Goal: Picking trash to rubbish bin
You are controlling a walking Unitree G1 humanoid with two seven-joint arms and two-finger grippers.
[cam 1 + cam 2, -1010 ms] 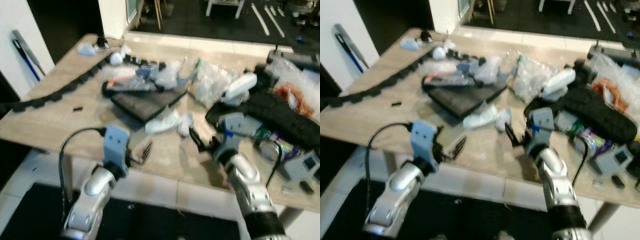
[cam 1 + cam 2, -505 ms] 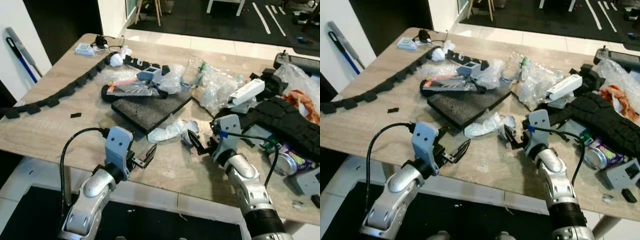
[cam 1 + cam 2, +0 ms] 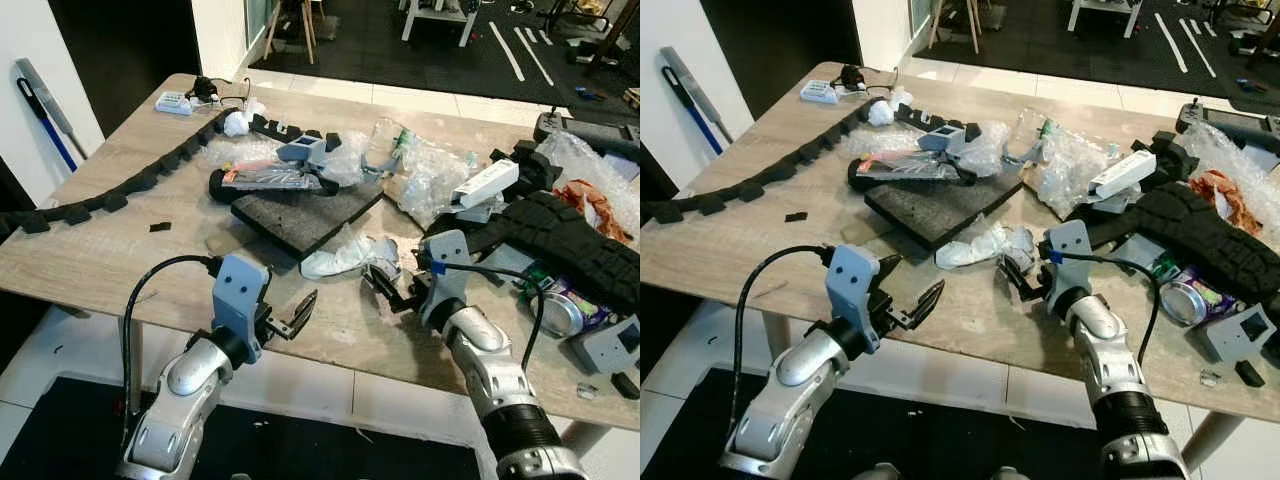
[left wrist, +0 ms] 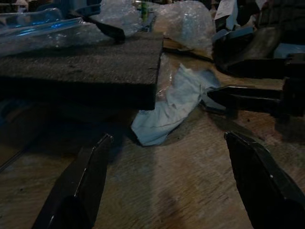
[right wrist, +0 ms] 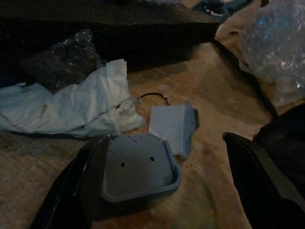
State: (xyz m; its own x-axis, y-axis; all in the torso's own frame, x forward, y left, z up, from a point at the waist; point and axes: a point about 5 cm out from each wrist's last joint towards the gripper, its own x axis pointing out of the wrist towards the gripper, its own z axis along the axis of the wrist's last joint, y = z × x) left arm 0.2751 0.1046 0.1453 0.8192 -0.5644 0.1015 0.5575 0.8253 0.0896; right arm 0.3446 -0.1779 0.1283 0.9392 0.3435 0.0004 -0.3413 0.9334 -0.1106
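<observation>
A crumpled white tissue (image 3: 340,258) lies on the wooden table (image 3: 120,250), against the front corner of a black foam slab (image 3: 305,210). Beside the tissue sit a small grey plastic lid (image 5: 138,167) and a pale scrap (image 5: 171,125). My right gripper (image 3: 385,285) is open just above the table, its fingers either side of the grey lid and pointing at the tissue. My left gripper (image 3: 297,315) hovers open at the table's front edge, aimed at the same tissue (image 4: 171,102) from a short way off.
Bubble wrap (image 3: 425,175) and clear plastic bags are heaped behind the slab. A black segmented chain (image 3: 120,190) runs along the left. A black ribbed track (image 3: 570,240), a crushed can (image 3: 560,312) and grey parts crowd the right side.
The camera has steadied and shifted slightly. My right gripper has crept a little toward the tissue. My left gripper stays open near the front edge.
</observation>
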